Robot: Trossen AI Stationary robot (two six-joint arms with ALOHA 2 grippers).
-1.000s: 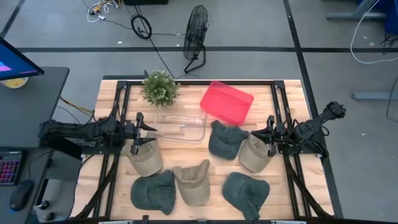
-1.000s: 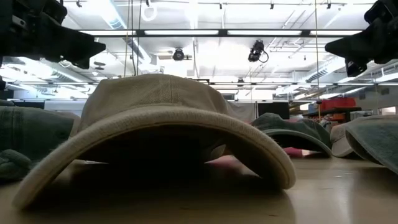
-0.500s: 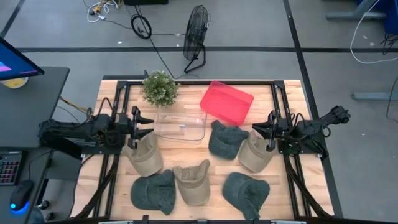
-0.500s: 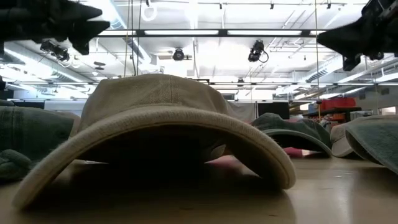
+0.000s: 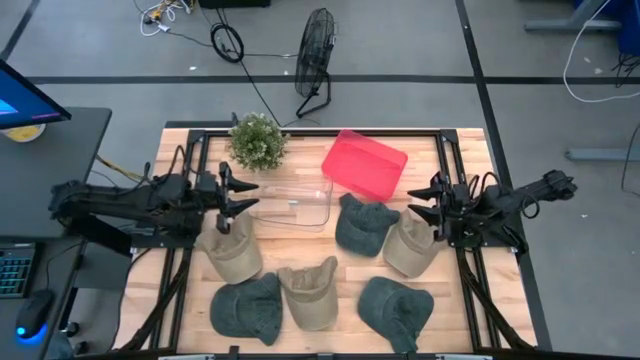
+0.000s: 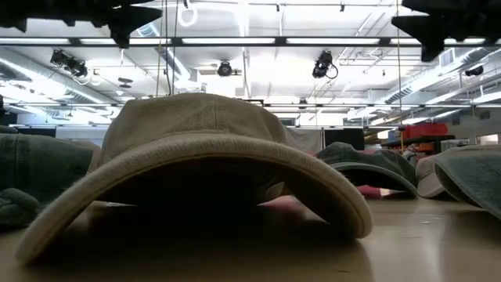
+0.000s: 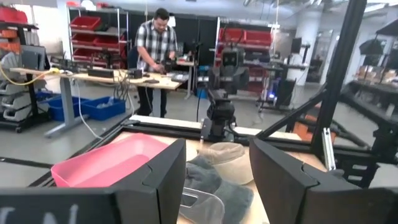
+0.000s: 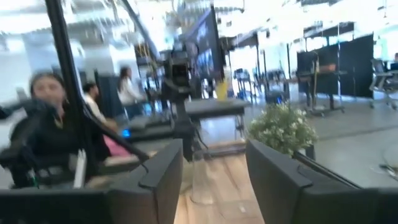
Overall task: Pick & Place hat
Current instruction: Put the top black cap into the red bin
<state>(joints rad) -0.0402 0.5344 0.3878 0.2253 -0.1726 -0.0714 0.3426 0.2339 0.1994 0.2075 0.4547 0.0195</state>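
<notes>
workshop/lab | red parts bins (image 7: 93, 28) | workbench (image 7: 93, 76) | ceiling strip lights (image 6: 235, 41)

Around the clear bin (image 5: 291, 203), six hats are laid out on the table (image 5: 455, 310), with the left gripper (image 5: 238, 195) open beside it and the right gripper (image 5: 420, 201) open farther off.

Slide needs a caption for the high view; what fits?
Six tan and green fabric caps lie on the wooden table; left gripper and right gripper hover open.
</notes>
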